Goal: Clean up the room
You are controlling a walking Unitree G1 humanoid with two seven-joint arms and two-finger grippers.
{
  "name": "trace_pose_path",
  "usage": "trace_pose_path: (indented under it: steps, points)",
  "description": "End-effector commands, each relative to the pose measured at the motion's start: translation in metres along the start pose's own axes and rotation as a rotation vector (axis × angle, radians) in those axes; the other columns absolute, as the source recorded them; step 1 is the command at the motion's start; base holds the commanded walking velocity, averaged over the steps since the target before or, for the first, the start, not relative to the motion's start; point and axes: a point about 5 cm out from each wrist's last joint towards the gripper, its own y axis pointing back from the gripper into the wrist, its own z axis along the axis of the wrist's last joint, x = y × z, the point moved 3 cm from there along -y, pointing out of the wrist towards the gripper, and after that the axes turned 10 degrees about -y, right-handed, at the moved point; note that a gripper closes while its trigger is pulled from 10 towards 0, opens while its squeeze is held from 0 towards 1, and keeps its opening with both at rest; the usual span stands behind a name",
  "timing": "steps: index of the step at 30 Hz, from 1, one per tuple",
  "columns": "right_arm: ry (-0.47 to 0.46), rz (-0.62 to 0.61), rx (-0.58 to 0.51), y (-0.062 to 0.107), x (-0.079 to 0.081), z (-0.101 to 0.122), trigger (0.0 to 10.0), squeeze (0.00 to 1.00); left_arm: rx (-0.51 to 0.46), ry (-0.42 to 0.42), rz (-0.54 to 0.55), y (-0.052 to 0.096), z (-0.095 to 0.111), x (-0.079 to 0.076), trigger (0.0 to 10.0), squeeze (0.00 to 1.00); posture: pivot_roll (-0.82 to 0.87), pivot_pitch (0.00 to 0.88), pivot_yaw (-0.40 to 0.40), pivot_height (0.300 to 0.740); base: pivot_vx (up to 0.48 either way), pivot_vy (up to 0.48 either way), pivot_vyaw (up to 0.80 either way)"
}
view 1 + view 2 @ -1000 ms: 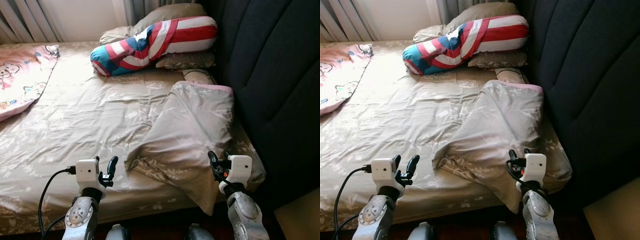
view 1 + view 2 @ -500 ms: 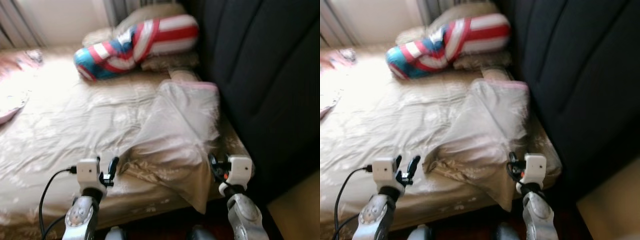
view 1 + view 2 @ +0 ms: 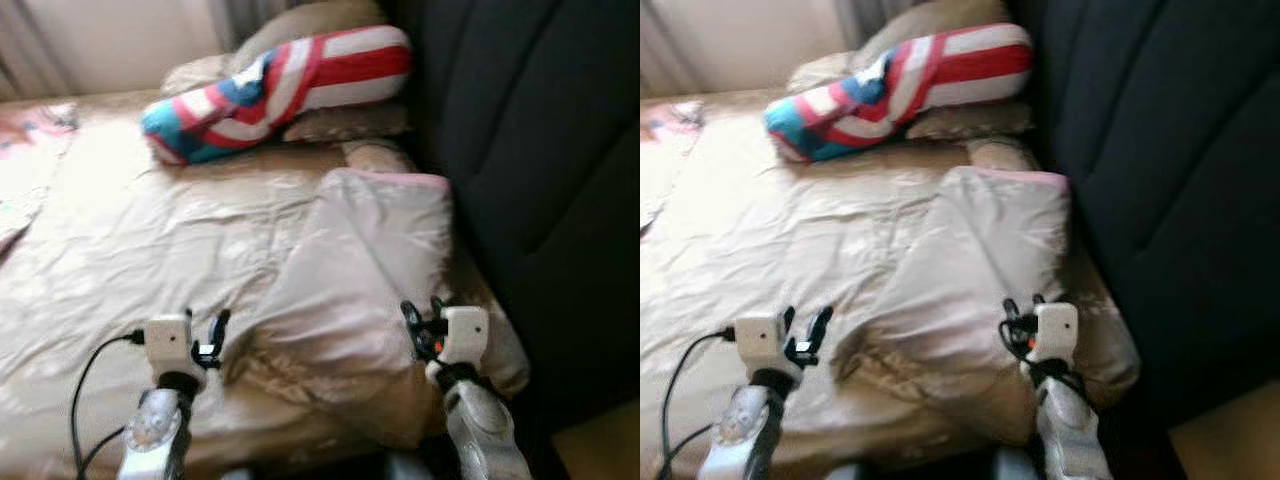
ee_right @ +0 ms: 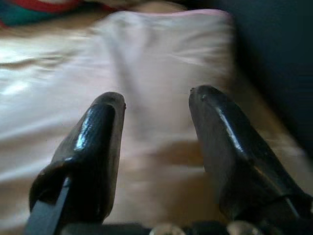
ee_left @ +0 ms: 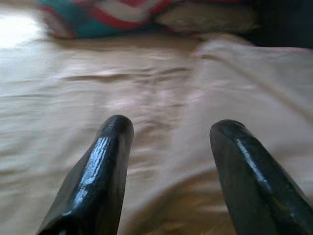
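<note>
A rumpled beige quilt (image 3: 360, 270) lies folded back on the bed (image 3: 150, 250), against the dark headboard (image 3: 540, 150), its near corner drooping over the bed's edge. The left gripper (image 5: 168, 147) hovers over the sheet just left of the quilt, fingers spread wide and empty. The right gripper (image 4: 156, 117) hangs over the quilt's near end, likewise parted, holding nothing. A striped pillow (image 3: 280, 85) rests at the far end

bedsheet (image 3: 150, 240) beige floral | pillow (image 3: 280, 85) red-white-blue striped | headboard (image 3: 540, 150) black
</note>
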Motion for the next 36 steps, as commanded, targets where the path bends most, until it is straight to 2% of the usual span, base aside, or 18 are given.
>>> trace_pose_path:
  steps: [1, 5, 9, 10, 11, 16, 19, 36]
  points:
    - [-0.014, 0.011, -0.001, -0.002, 0.007, 0.0, 10.0, 0.0, 0.025, -0.019, 0.027, 0.005, -0.005, 0.012, 10.0, 0.0, -0.08, 0.115, -0.019, 0.656, 0.36, 0.0, 0.0]
    - [-0.019, 0.012, 0.025, -0.003, 0.005, -0.003, 10.0, 0.0, 0.025, -0.022, 0.032, 0.005, -0.005, 0.012, 10.0, 0.0, -0.08, 0.117, -0.02, 0.656, 0.144, 0.0, 0.0]
    - [-0.069, 0.044, 0.099, -0.006, 0.008, -0.013, 10.0, 0.0, 0.026, -0.025, 0.032, 0.005, -0.004, 0.011, 10.0, 0.0, -0.07, 0.124, -0.019, 0.656, 0.0, 0.0, 0.0]
    - [-0.074, 0.048, 0.121, -0.007, 0.008, -0.016, 10.0, 0.62, 0.026, -0.025, 0.032, 0.005, -0.004, 0.011, 10.0, 0.0, -0.07, 0.13, -0.018, 0.656, 0.0, 0.0, 0.0]
    - [-0.06, 0.038, 0.138, -0.009, 0.006, -0.018, 10.0, 1.0, 0.026, -0.025, 0.031, 0.005, -0.004, 0.011, 10.0, 0.0, -0.07, 0.131, -0.017, 0.656, 0.0, 0.0, 0.0]
    - [-0.056, -0.054, 0.141, -0.016, -0.008, -0.017, 10.0, 1.0, 0.03, -0.028, 0.03, 0.008, -0.004, 0.013, 10.0, 0.0, -0.06, 0.138, -0.015, 0.656, 0.0, 0.0, 0.0]
    - [-0.1, -0.103, 0.126, -0.02, -0.014, -0.012, 10.0, 1.0, 0.035, -0.033, 0.031, 0.01, -0.005, 0.015, 10.0, 0.0, -0.05, 0.146, -0.01, 0.656, 0.0, 0.0, 0.0]
    - [-0.206, -0.097, 0.233, -0.031, -0.012, -0.024, 10.0, 1.0, 0.045, -0.052, 0.007, 0.016, -0.002, 0.016, 10.0, 0.0, -0.03, 0.168, 0.017, 0.656, 0.0, 0.0, 0.0]
